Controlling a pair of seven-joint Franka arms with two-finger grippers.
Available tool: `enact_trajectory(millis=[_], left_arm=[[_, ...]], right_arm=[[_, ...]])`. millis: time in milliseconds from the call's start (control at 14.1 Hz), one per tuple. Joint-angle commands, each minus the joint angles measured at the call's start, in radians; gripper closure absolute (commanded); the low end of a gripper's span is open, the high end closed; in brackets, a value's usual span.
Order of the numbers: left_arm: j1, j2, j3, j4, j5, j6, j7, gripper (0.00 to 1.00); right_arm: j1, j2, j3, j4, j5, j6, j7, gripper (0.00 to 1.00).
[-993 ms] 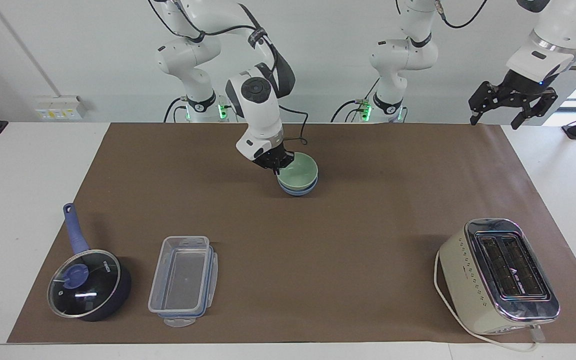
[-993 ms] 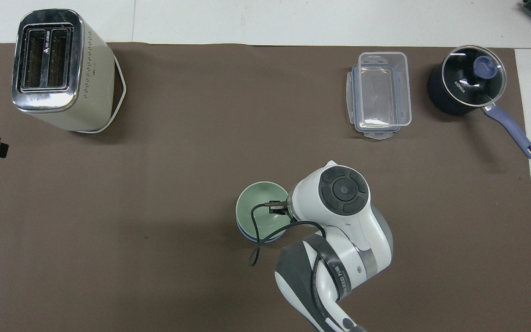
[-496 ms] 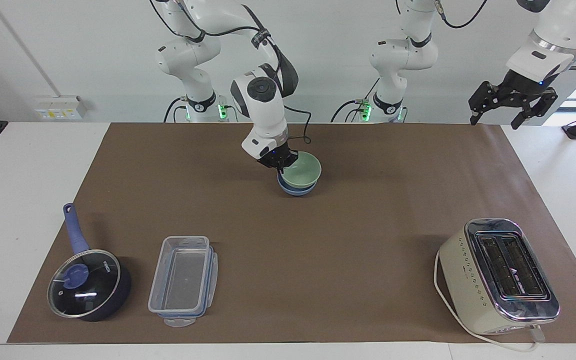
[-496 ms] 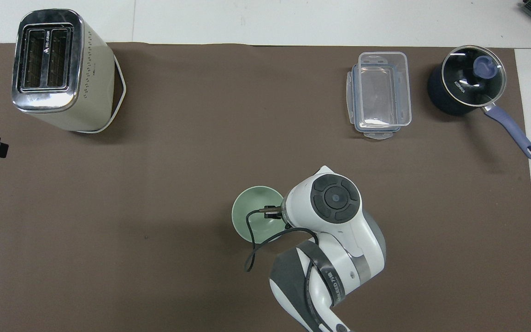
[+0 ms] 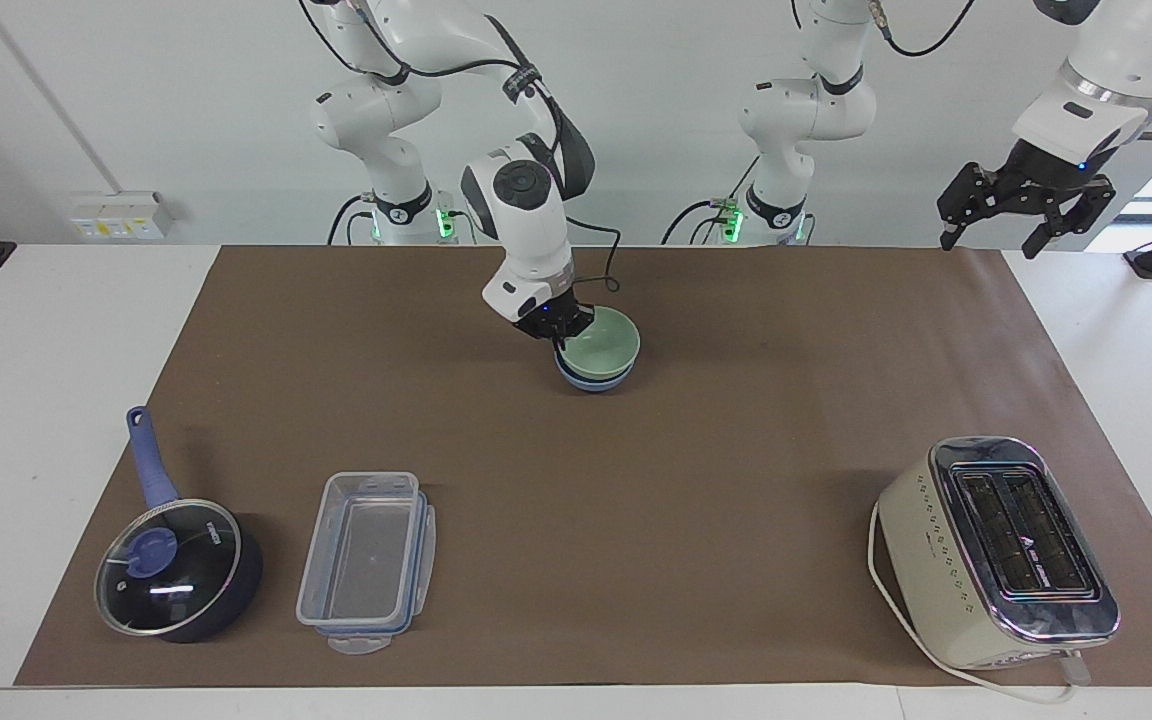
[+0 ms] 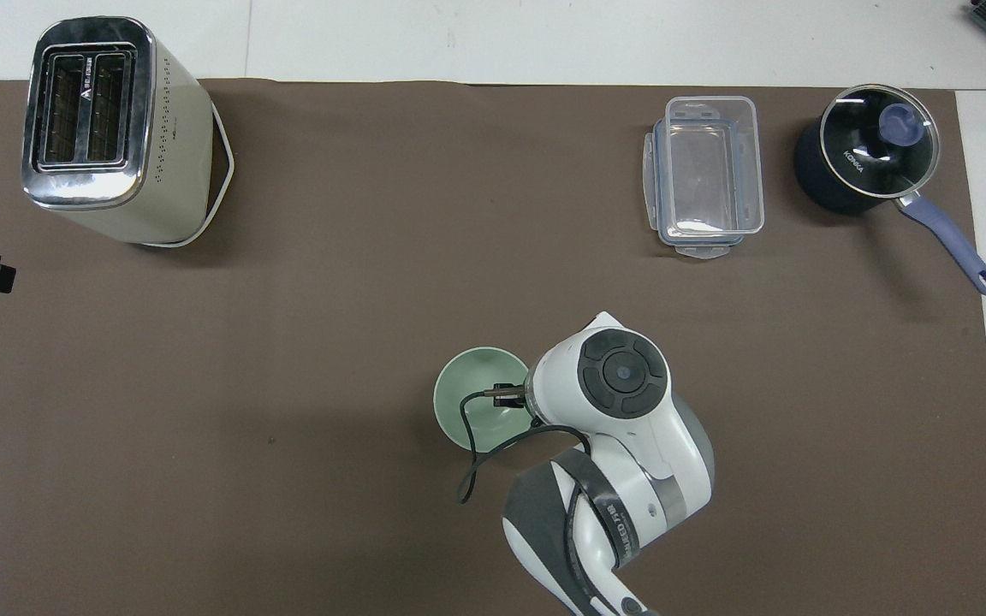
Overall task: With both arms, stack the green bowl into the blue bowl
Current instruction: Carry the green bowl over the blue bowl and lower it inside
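The green bowl sits nested in the blue bowl on the brown mat, near the robots at the middle of the table. My right gripper is shut on the green bowl's rim, on the side toward the right arm's end. In the overhead view the green bowl covers the blue bowl, and the right arm's wrist hides the fingers. My left gripper is open and empty, held high over the mat's corner at the left arm's end, waiting.
A cream toaster stands far from the robots at the left arm's end. A clear plastic container and a dark blue lidded saucepan lie far from the robots at the right arm's end.
The right arm's wrist has swung more upright and drawn back toward the robots. The green bowl has shifted slightly and now covers the blue bowl fully from above. The left arm has not moved.
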Motion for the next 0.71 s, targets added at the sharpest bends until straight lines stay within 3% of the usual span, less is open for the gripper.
enact_trajectory(millis=[0,425,567,638], left_arm=[[0.007,-0.010,-0.006,0.003,0.016,-0.017,-0.001,0.00],[0.007,-0.010,-0.006,0.003,0.016,-0.017,-0.001,0.00],[0.007,-0.010,-0.006,0.002,0.016,-0.017,-0.001,0.00],[0.007,-0.010,-0.006,0.003,0.016,-0.017,-0.001,0.00]], right_arm=[[-0.003,-0.007,-0.002,-0.013,-0.008,0.023,0.013,1.00],[-0.006,-0.005,-0.002,-0.013,-0.008,0.015,0.010,0.70],[-0.008,-0.005,-0.003,0.004,-0.008,0.009,0.008,0.45],[-0.012,-0.011,-0.009,0.017,-0.008,-0.002,0.008,0.26]])
